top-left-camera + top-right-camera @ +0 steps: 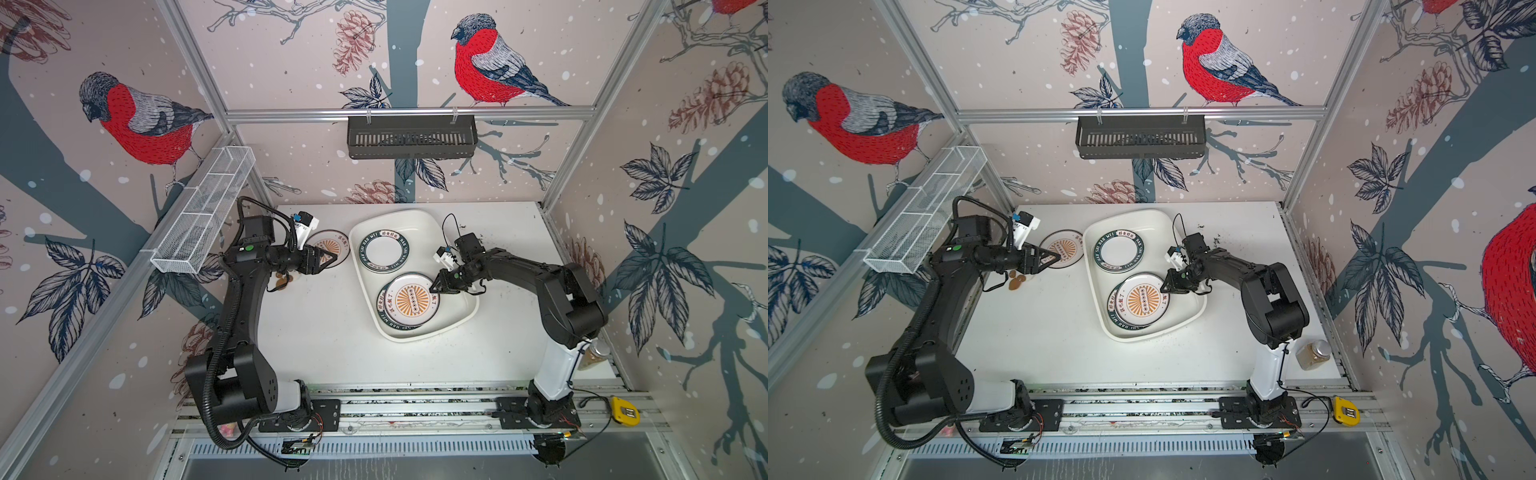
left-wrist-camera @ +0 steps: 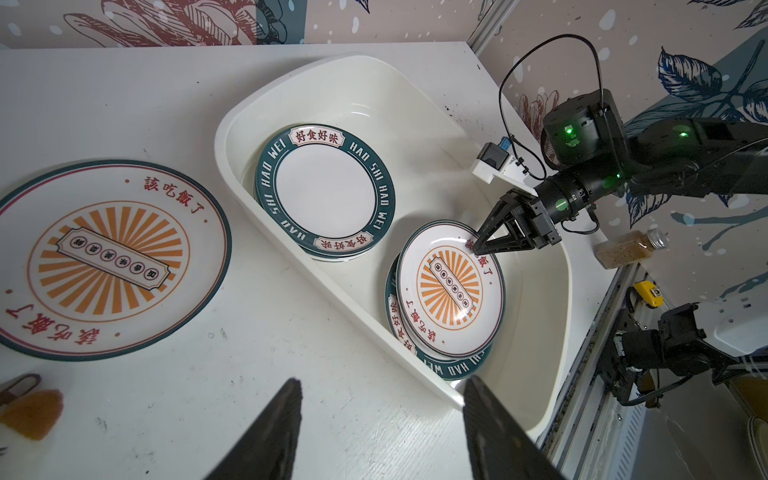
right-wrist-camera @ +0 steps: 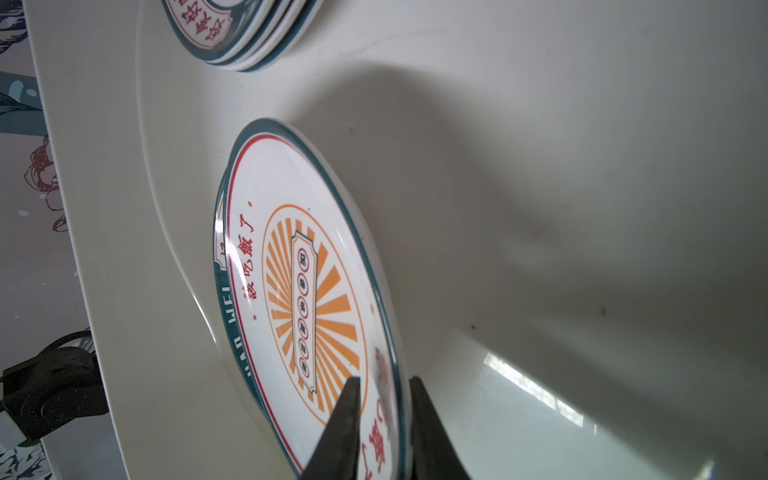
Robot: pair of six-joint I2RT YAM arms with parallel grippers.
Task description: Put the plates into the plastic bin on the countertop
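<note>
The white plastic bin (image 1: 395, 214) (image 1: 1129, 212) sits on the countertop (image 1: 324, 332). Inside, a stack of green-rimmed plates (image 1: 384, 251) (image 2: 326, 191) lies at the far end. Nearer, an orange sunburst plate (image 1: 411, 300) (image 1: 1144, 299) (image 3: 299, 270) rests on a green-rimmed one (image 2: 453, 368). My right gripper (image 1: 434, 289) (image 2: 478, 249) (image 3: 384, 380) straddles that sunburst plate's rim, jaws slightly parted with a gap showing. Another sunburst plate (image 1: 332, 245) (image 2: 108, 257) lies on the countertop left of the bin. My left gripper (image 1: 328, 259) (image 2: 382, 382) hovers open beside it, holding nothing.
Small brown items (image 1: 282, 282) lie on the countertop by the left arm. A jar (image 1: 1312, 353) stands near the right arm's base and a yellow tape measure (image 1: 625, 411) on the front rail. A black rack (image 1: 411, 137) and wire basket (image 1: 203, 216) hang on the walls.
</note>
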